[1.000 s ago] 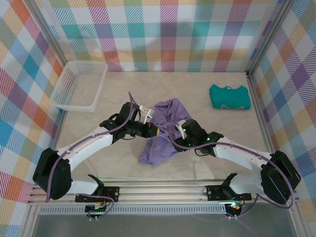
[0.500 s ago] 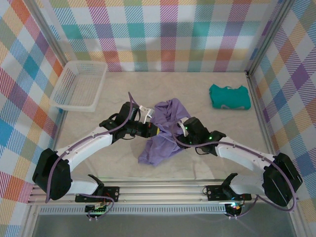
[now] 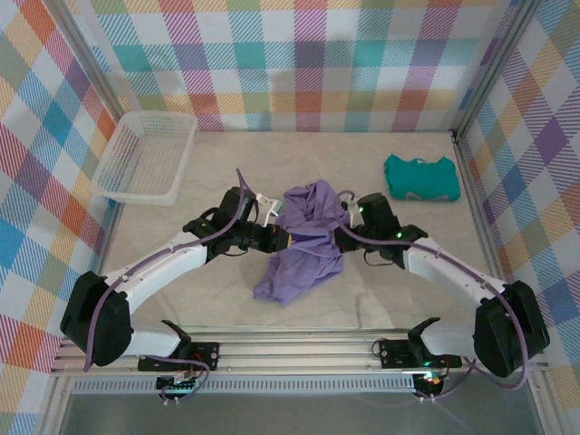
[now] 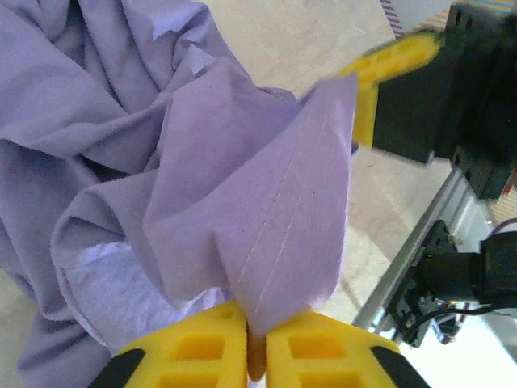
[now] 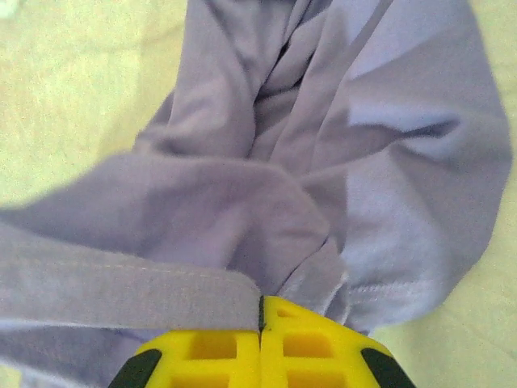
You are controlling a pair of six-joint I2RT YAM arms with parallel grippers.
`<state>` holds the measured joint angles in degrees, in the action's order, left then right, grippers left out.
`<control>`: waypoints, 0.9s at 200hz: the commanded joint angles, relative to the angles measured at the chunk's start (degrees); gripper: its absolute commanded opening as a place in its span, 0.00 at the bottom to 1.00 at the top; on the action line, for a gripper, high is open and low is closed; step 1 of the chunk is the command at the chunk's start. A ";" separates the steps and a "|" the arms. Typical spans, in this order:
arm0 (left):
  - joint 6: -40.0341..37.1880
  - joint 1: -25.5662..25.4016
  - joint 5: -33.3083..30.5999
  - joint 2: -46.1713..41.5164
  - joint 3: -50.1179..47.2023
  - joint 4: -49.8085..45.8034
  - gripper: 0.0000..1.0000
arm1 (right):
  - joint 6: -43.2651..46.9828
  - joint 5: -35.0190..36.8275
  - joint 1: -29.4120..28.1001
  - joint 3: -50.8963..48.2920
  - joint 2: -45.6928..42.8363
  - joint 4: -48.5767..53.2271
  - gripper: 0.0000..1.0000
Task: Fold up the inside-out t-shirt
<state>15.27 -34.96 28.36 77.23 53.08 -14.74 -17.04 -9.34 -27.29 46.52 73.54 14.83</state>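
1. In the left wrist view we saw the left gripper (image 4: 255, 356) with its yellow fingers nearly pressed together, pinching a stitched fold of the inside-out t-shirt (image 4: 266, 210).
2. In the right wrist view the right gripper (image 5: 260, 335) had its jaws closed tight. A hemmed edge of the lavender cloth ran into the seam between them, so we took it to be gripping the shirt too.
3. From the left jaws the fold rose as a taut flap. Its far corner met the other arm's yellow finger.
4. From above, the two grippers stood at opposite sides of the shirt's upper part, left and right, with the cloth bunched between them.
5. The rest of the shirt trailed crumpled toward the near edge, lying on the middle of the table (image 3: 227, 299).
6. A teal garment (image 3: 421, 177) lay well apart at the far right, and a white basket (image 3: 136, 197) at the far left.
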 commanded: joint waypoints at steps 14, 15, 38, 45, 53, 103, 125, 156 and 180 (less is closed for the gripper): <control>-1.29 0.07 -1.74 0.35 1.91 0.95 0.28 | -2.02 -10.63 3.79 4.48 4.75 -0.56 0.00; -1.29 0.07 -1.78 0.32 1.88 0.95 0.29 | -2.07 -10.70 3.85 4.51 4.81 -0.58 0.00; -0.42 0.00 -4.73 -1.72 -0.11 -0.17 0.39 | -2.37 -11.94 4.09 5.24 5.56 -0.93 0.00; -0.24 -0.23 -4.89 -2.51 -0.99 -0.27 0.42 | -2.69 -12.33 4.09 5.25 5.65 -1.11 0.00; -0.24 -0.73 -5.69 -3.40 -1.99 -0.53 0.43 | -2.99 -12.58 4.16 5.33 5.70 -1.27 0.00; -2.00 -8.75 -15.17 -6.28 -4.03 -4.74 0.48 | -3.48 -13.33 4.78 7.41 7.18 -0.52 0.00; -3.22 -9.69 -19.63 -3.96 -2.46 -6.11 0.51 | -3.20 -13.63 5.73 8.10 7.45 0.26 0.00; -7.13 -9.70 -20.33 -1.37 -2.71 -5.78 0.54 | -1.78 -14.82 8.79 9.77 6.88 3.42 0.00; -9.59 -9.73 -21.13 -1.29 -4.04 -2.31 0.56 | -1.20 -15.68 10.91 11.22 8.03 5.08 0.00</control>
<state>9.96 -44.49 9.67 75.92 49.71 -19.46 -19.92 -22.70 -18.24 55.05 80.77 17.10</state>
